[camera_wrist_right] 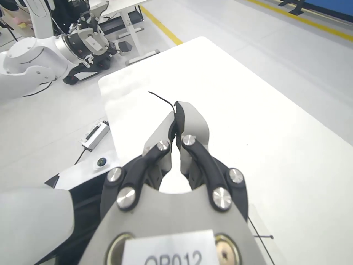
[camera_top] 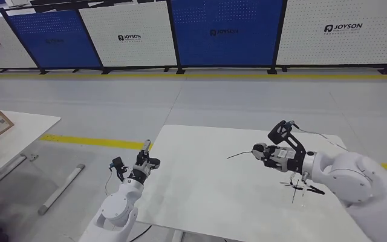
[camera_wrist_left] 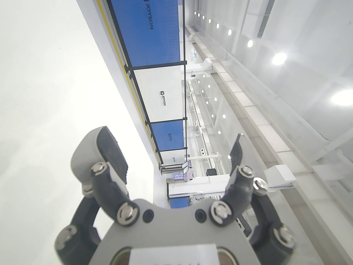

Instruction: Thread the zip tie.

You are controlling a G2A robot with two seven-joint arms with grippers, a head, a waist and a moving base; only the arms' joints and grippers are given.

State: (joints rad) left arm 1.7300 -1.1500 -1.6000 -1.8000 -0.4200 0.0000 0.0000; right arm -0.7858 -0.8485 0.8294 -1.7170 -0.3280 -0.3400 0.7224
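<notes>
One white table [camera_top: 230,199] is the largest item in the top view, and both arms work over it. The left arm [camera_top: 118,209] stands at the table's 9 o'clock edge. The right arm [camera_top: 341,175] enters from the 3 o'clock side.

Left gripper [camera_top: 146,145]: positioned at the table's 9 o'clock edge. In the left wrist view, the left gripper [camera_wrist_left: 173,144] has its two fingers spread wide apart, with nothing between the pads [camera_wrist_left: 111,150].

Right gripper [camera_top: 255,151]: positioned above the tabletop at about 12 o'clock from the table's centre. In the right wrist view, the right gripper [camera_wrist_right: 176,111] is clenched, with the fingertips pressed together on the zip tie [camera_wrist_right: 161,98].

Zip tie [camera_top: 239,155]: thin and black, pinched at one end between the right gripper's fingertips. The free length projects from the fingertips toward 9 o'clock in the top view, clear of the tabletop.

Loose ties [camera_top: 294,186]: several thin black strips lie on the table beneath the right arm, at about 4 o'clock from the right gripper. Two loose ties show in the right wrist view.
</notes>
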